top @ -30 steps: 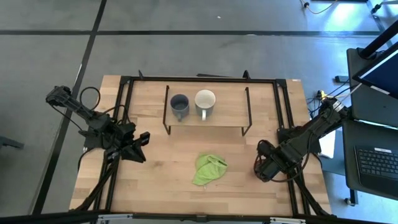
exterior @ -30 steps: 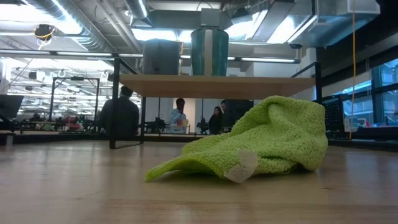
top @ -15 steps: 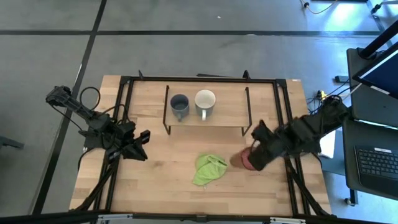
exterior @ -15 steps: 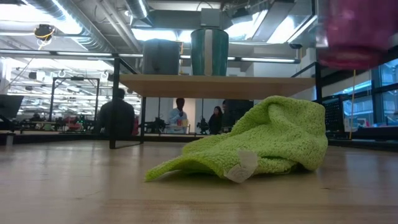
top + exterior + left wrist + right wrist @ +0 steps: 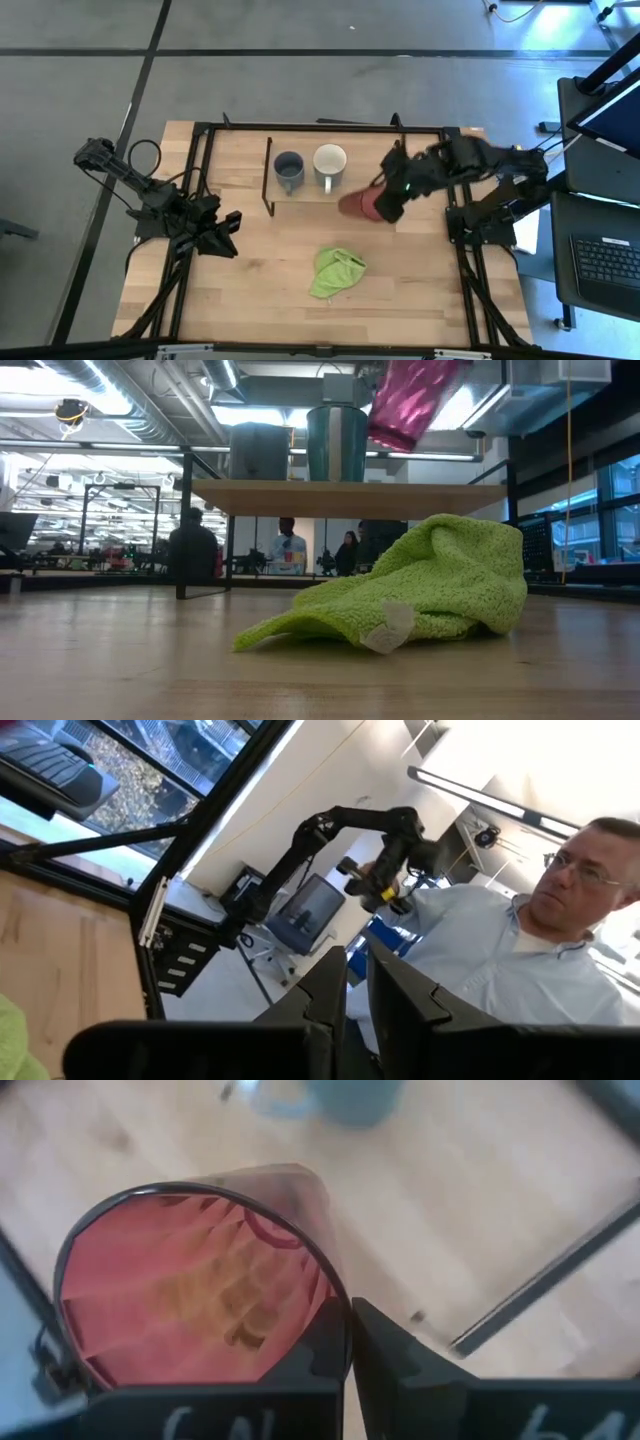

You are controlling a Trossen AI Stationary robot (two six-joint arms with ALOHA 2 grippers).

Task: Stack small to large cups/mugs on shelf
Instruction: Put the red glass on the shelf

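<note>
We see the counter [image 5: 270, 290] carrying the shelf [image 5: 370, 195], whose board stands along the far half on black wire legs. On its left part sit two mugs side by side: the blue-grey mug [image 5: 289, 170] further left, and the white mug [image 5: 329, 163] just beside it, handle toward the near edge. From table height both show upright on the board [image 5: 350, 497].

The right arm reaches in from the right side, and its fingers [image 5: 388, 199] are clamped on the rim of the red cup [image 5: 357, 205], one finger inside the mouth and one outside, as the wrist camera shows [image 5: 190, 1300]. The cup hangs tilted in the air above the right part of the shelf, clear of the board and close to the white mug [image 5: 408, 400].

The left arm waits over the counter's left side, its fingers [image 5: 222, 236] drawn narrow, almost touching [image 5: 330, 1010].

A green cloth [image 5: 335, 272] lies crumpled on the counter near the shelf's front
</note>
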